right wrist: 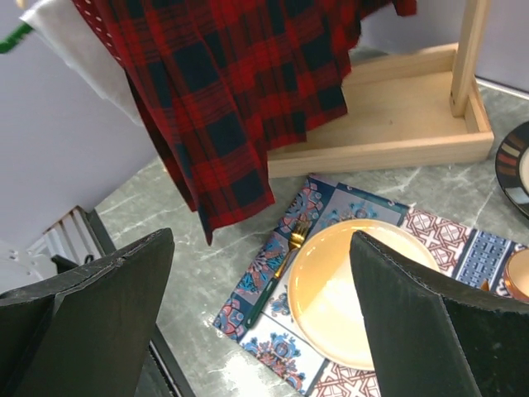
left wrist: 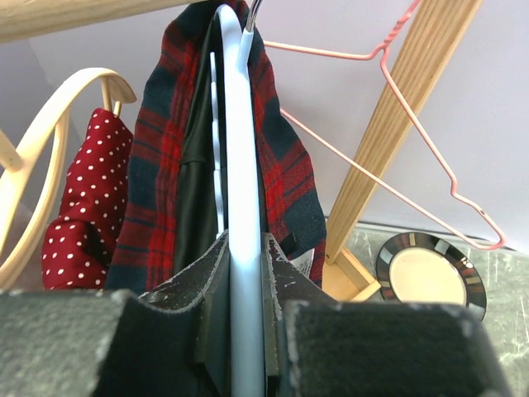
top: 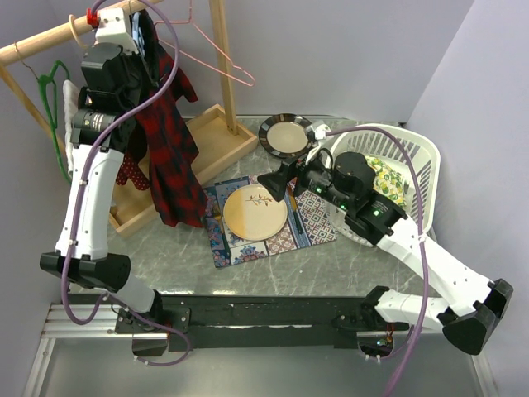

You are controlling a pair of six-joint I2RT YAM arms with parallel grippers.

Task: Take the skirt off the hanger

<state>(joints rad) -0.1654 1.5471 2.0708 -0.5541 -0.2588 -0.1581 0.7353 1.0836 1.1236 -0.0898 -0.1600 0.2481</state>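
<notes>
A red-and-dark plaid skirt [top: 169, 141] hangs from a light blue hanger [left wrist: 240, 165] on the wooden rail [top: 41, 40] at the back left. My left gripper [top: 124, 33] is raised at the rail and shut on the hanger's light blue bar, which runs straight between its jaws in the left wrist view [left wrist: 245, 256]. The skirt [left wrist: 285, 149] drapes on both sides of the hanger there. My right gripper [top: 277, 178] is open and empty, well above the placemat, to the right of the skirt's hem. In the right wrist view [right wrist: 260, 281] the skirt [right wrist: 223, 91] hangs ahead, apart from the fingers.
A pink wire hanger [top: 219, 58] and a green hanger [top: 54, 91] hang on the rail, with a red polka-dot cloth [top: 132, 174]. The rack's wooden base [top: 216, 136] is below. A yellow plate [top: 254, 212] lies on a patterned placemat [top: 310, 219]; a dark-rimmed plate [top: 287, 135] and a white basket [top: 413, 157] stand to the right.
</notes>
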